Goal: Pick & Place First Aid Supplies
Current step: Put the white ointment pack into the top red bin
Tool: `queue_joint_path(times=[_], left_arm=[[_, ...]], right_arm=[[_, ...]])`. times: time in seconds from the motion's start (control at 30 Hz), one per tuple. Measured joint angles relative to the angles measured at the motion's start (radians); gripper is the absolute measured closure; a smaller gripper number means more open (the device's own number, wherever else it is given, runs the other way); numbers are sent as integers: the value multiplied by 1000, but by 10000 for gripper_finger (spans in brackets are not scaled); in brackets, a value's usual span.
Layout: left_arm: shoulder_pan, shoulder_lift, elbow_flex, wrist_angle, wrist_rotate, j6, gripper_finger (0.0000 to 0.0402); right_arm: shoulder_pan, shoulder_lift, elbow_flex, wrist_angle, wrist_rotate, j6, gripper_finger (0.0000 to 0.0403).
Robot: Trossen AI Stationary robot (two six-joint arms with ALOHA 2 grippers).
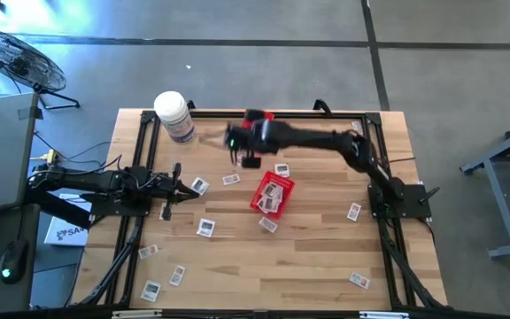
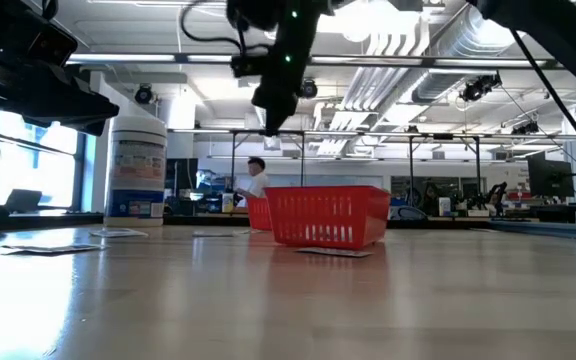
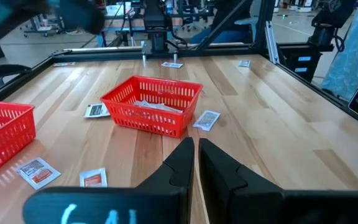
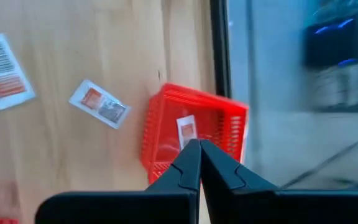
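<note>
I'm seeing packets [image 1: 205, 228] lying scattered across the wooden table [image 1: 308, 266], some sitting in the middle red basket [image 1: 272, 195]. My left gripper [image 1: 168, 211] is raised above the table, fingers together; my right gripper [image 1: 235, 142] is hovering, fingers together, empty. Beyond, a person [image 2: 255, 180] is standing in the workshop.

You can't read the print on the packets [image 1: 205, 228]; they're too small. The right arm [image 1: 312, 137] hides most of the far basket [image 1: 260, 116]. The left basket [image 3: 2, 134] is cut off in the left wrist view.
</note>
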Motion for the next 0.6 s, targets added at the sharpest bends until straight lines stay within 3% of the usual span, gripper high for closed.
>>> queue_joint_path(times=[0.13, 0.3, 0.6], left_arm=[[0, 0, 0, 0, 0, 0, 380], [0, 0, 0, 0, 0, 0, 380], [0, 0, 0, 0, 0, 0, 380]], right_arm=[[-66, 0, 0, 39, -237, -3, 402], [-36, 11, 1, 115, -444, -55, 392], [74, 101, 0, 186, -552, -107, 313]])
